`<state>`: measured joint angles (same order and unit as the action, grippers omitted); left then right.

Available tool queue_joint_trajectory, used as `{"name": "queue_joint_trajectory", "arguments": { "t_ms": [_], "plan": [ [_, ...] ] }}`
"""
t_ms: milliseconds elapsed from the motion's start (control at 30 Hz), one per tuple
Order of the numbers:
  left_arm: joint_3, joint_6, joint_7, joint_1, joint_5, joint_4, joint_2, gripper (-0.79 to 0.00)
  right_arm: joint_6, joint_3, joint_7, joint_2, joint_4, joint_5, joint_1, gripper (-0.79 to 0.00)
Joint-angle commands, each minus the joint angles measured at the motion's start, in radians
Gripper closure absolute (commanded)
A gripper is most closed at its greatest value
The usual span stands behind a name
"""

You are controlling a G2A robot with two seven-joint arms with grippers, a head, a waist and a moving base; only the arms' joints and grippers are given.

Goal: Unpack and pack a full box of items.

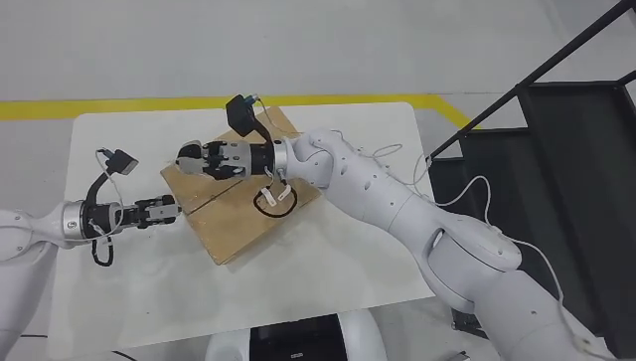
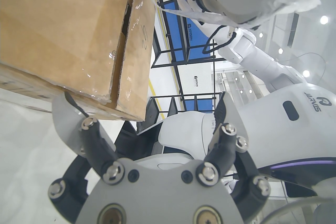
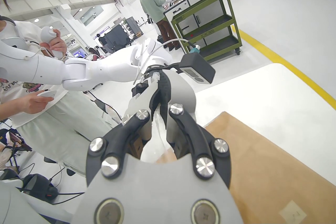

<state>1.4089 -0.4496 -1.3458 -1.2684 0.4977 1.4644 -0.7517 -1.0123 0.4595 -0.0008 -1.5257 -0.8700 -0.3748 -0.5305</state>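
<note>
The left gripper (image 1: 173, 207) gapes wide, holding nothing, beside a brown cardboard box (image 1: 216, 228). Above it, the right gripper (image 3: 160, 89) is clamped on a thin clear tape strip (image 2: 183, 14).

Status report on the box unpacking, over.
Left gripper open at a corner of the box. Right gripper shut on a tape strip above the box top. Flaps closed. Black cable loop over the box top.

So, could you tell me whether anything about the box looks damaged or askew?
The box sits askew on the table; a torn tape strip trails from its edge to the shut right pincer, and one flap seam gapes.
</note>
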Motion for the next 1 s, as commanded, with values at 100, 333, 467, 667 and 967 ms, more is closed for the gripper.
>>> {"name": "queue_joint_trajectory", "arguments": {
  "t_ms": [100, 333, 467, 667, 967],
  "plan": [
    [0.049, -0.002, 0.001, -0.026, 0.072, 0.028, 0.004, -0.785, 0.0, -0.025, -0.036, 0.008, -0.012, -0.041, 0.008, 0.0],
    [0.099, 0.019, -0.044, -0.062, 0.209, 0.037, 0.007, -0.785, 0.0, -0.063, -0.098, 0.021, -0.026, -0.084, 0.028, 0.0],
    [0.124, 0.021, -0.041, -0.076, 0.278, 0.025, 0.005, -0.785, 0.0, -0.094, -0.142, 0.027, -0.02, -0.144, 0.042, 0.0],
    [0.144, 0.021, -0.035, -0.092, 0.285, 0.012, 0.002, -0.785, 0.0, -0.134, -0.231, 0.024, -0.001, -0.196, 0.061, -0.785],
    [0.16, 0.023, -0.027, -0.108, 0.269, -0.011, -0.001, -0.785, 0.0, -0.215, -0.301, 0.015, 0.011, -0.278, 0.111, -0.785]
  ]
}}
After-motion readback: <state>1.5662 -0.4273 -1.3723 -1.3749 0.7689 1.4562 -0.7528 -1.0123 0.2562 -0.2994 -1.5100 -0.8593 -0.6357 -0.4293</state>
